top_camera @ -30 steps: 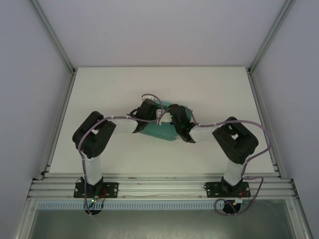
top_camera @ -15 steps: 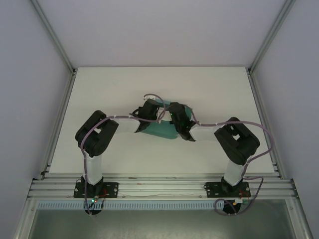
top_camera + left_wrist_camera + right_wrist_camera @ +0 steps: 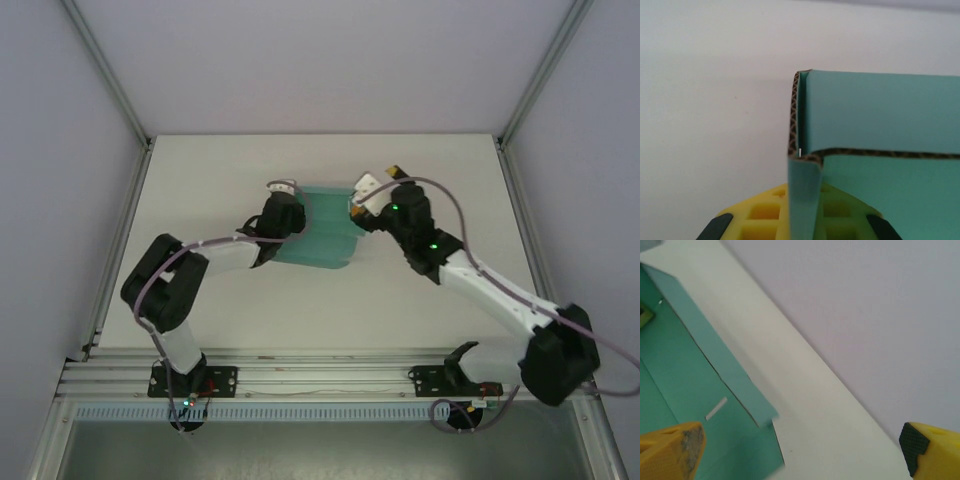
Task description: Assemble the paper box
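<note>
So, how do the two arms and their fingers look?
Both the left arm and the right arm have white tube links between bulky black joints. A thin lilac cable runs loosely along each. Small green lights glow on the right one. The fingers are yellow with black pads.

Left fingers [image 3: 757, 215] clamped the paper box [image 3: 325, 232]; right fingers [image 3: 671, 451] let go (swung clear).

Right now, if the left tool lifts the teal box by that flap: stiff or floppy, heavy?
Probably fairly stiff: the paper box shows a corrugated edge and its folded walls stand up. Likely light, being thin hollow card. Pinched by the left tool at one flap, it may hinge at that crease.
</note>
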Controlling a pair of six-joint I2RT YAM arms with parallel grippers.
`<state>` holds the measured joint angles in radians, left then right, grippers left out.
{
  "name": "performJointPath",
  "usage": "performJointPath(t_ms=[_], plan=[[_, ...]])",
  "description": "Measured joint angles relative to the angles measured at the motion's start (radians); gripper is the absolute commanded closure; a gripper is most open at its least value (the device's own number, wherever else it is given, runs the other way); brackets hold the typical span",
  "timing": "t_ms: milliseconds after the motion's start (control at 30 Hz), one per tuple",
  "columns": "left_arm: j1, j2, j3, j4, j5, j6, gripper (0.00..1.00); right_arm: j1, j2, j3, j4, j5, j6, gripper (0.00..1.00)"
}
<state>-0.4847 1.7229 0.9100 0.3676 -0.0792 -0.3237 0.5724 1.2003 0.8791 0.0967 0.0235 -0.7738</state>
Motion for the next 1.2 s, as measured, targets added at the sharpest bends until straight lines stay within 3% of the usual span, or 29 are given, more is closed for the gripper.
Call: performJointPath(t_ms=[167,367,633,867,967,1200], plan=[[0.050,-0.086,-0.048,0.048,0.084,-0.045,1.00,-0.078,-0.122,-0.101,-0.022,-0.150,0.315,0.01],[0.046,-0.107,-0.055,0.059,0.175,-0.055,1.00,-0.087,-0.052,-0.045,-0.091,-0.299,0.563,0.12],[0.045,-0.113,-0.061,0.065,0.238,-0.061,1.00,-0.087,0.104,0.056,-0.097,-0.322,0.660,0.45],[0.035,-0.113,-0.060,0.060,0.228,-0.056,1.00,-0.087,0.166,0.080,-0.097,-0.379,0.676,0.98],[0.028,-0.113,-0.044,0.029,0.181,-0.053,1.00,-0.083,0.160,0.077,-0.097,-0.398,0.667,1.00],[-0.032,-0.043,0.107,-0.115,-0.054,-0.097,1.00,-0.068,0.126,0.051,-0.053,-0.406,0.665,1.00]])
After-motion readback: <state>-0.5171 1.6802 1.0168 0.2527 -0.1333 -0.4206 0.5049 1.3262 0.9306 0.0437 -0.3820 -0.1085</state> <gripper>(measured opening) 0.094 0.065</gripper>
